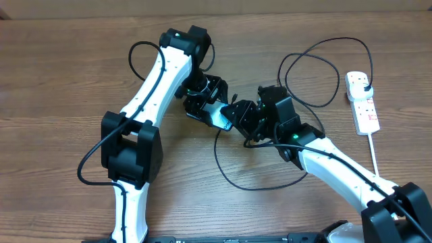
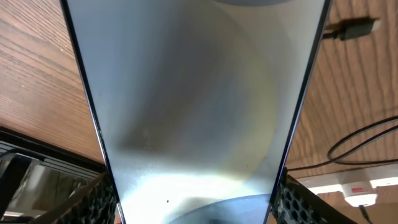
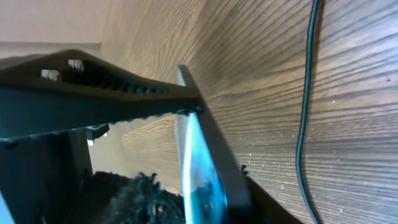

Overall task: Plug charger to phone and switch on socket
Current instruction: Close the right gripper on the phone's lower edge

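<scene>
One phone (image 1: pixel 218 116) — slim, cyan-lit, dark-framed

Both arms reach in to mid-table, grippers nearly meeting. I read left gripper (image 1: pixel 208 106) clamped on phone (image 1: pixel 219 117); right gripper (image 1: pixel 241 115) at its edge, grip unclear.

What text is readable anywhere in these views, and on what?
None is legible.
socket: red print, too small in the overhead view and blurred in the left wrist view.
phone: no text shows on its screen.
</scene>
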Tool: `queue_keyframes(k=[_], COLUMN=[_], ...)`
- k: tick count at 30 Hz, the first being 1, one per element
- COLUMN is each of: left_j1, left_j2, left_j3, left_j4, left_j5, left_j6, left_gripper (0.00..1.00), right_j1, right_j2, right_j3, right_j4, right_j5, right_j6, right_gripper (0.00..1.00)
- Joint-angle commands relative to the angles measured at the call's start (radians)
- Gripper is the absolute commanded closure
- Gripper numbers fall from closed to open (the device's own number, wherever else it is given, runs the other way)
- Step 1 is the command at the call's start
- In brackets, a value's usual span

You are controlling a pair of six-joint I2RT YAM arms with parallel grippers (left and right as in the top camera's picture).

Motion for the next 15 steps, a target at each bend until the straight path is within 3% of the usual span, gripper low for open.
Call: queue_keyframes(k=[1,15], left_j1=[-0.013,-0.013], left_j2=[-0.002,-0.002], left_j3=[0.029,0.029], left_j4=[-0.007,-0.008], left_j5=[0.024,0.031], left_j6=[-0.013,-0.013], left_gripper=[0.67,0.66], right_j1=[0.016,0.031], right_j2=[0.011,0.06], right_j3=[0.017,0.017], right_j4=[0.006,0.027], right_j5=[0.042,0.039], right_j6=[0.004,0.007], right_gripper=[0.67,0.75])
